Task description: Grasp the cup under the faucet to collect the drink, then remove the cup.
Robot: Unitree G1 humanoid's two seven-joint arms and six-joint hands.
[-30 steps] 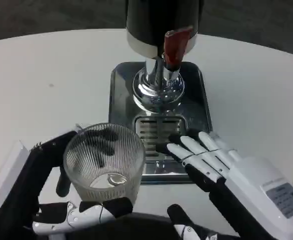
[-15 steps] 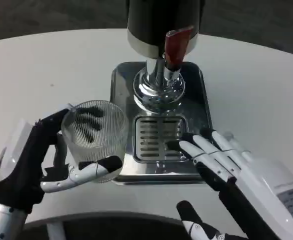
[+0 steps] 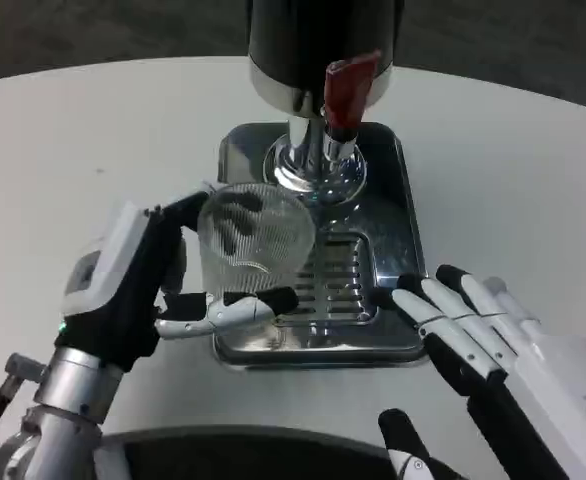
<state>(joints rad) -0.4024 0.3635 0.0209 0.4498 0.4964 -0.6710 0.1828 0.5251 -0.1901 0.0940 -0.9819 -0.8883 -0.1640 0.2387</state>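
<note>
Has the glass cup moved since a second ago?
Yes. The left hand has carried the cup up and right, over the drip tray, nearer the faucet.

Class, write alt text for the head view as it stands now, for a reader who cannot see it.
The robot's left hand holds a ribbed clear glass cup over the steel drip tray, beside the chrome faucet of a black dispenser with a red tap handle. Its right hand hovers open at the tray's right edge, on a white table.

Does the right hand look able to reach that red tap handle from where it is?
Probably yes: the right hand is open and holds nothing, and nothing stands between it and the red handle; the glass sits left.
</note>
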